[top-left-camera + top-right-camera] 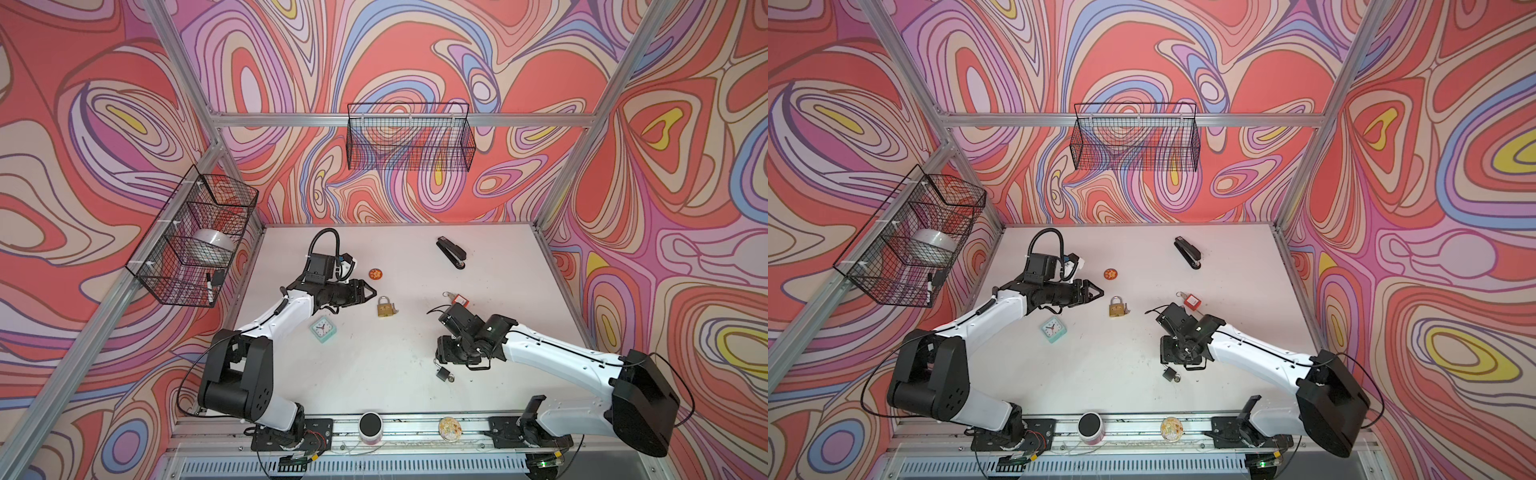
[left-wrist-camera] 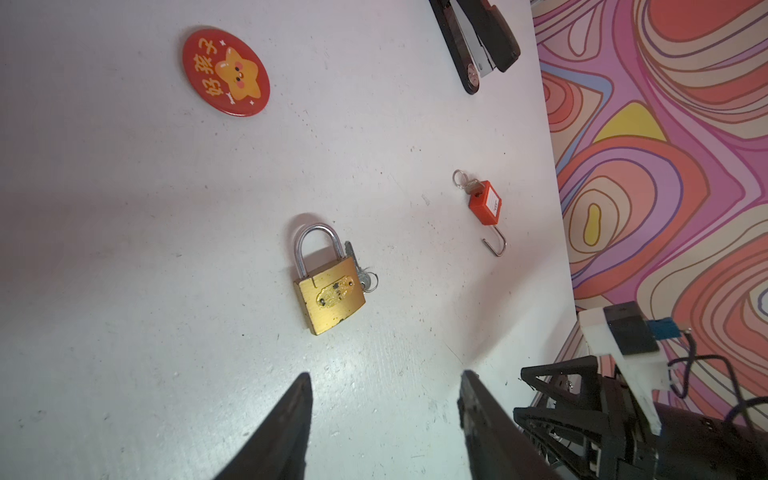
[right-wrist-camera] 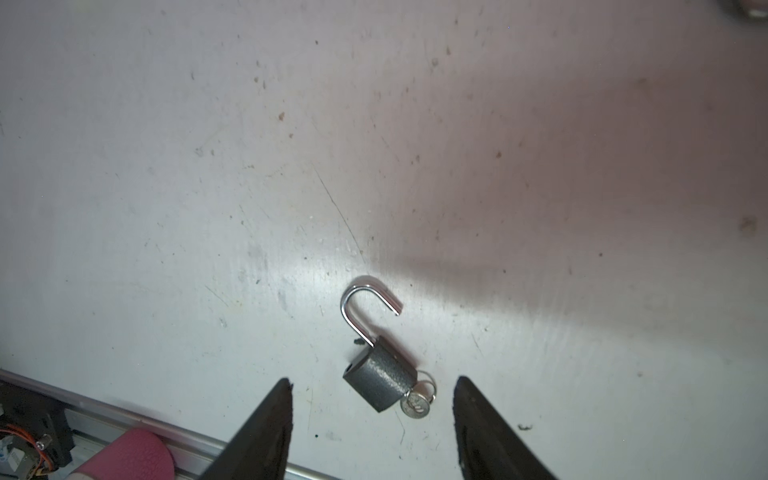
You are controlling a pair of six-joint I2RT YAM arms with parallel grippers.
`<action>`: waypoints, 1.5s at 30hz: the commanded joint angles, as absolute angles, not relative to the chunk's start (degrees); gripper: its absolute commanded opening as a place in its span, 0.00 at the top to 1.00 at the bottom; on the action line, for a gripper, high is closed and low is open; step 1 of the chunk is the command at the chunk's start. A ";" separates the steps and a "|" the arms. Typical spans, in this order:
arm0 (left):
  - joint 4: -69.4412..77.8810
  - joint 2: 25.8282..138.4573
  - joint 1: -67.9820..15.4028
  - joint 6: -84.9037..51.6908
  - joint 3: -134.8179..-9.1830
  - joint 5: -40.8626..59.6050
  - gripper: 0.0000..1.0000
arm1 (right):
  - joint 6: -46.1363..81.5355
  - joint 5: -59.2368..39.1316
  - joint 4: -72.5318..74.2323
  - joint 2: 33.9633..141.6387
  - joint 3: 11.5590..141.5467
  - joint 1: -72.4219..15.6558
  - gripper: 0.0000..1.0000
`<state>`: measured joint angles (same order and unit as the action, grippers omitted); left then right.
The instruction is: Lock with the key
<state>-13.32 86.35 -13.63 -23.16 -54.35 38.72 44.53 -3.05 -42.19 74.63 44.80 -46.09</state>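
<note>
Grey lock (image 3: 379,384), shackle open, key (image 3: 415,403) in, lies low centre between my right tool's (image 3: 372,380) parted tips; left tool (image 2: 386,376) parted, empty.

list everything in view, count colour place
brass padlock: 1, gold, centre
red padlock: 1, red, right of centre
grey padlock: 1, dark grey, front, shackle open
stapler: 1, black, rear
badge: 1, red, behind brass padlock
clock: 1, mint, left of centre
wire baskets: 2, black, left wall, back wall
bowl: 1, white, left basket
marker: 1, black-white, left basket
cylinder: 1, pink, front rail
disc: 1, patterned, front rail
left gripper: 1, black, open, empty
right gripper: 1, black, open, over grey padlock
</note>
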 commanded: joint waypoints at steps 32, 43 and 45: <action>-13.95 85.61 -16.08 -23.38 -53.39 38.31 0.42 | 45.45 -1.14 -42.63 90.51 47.55 -56.49 0.55; -14.73 86.13 -18.80 -21.58 -54.37 44.76 0.41 | 42.65 1.42 -44.40 87.59 47.95 -56.38 0.77; -14.11 86.09 -19.54 -22.68 -53.65 46.24 0.41 | 42.16 1.93 -44.15 86.15 48.17 -56.45 0.79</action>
<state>-13.56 86.35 -18.63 -22.72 -53.84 42.41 43.44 -0.67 -43.35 88.47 47.77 -56.29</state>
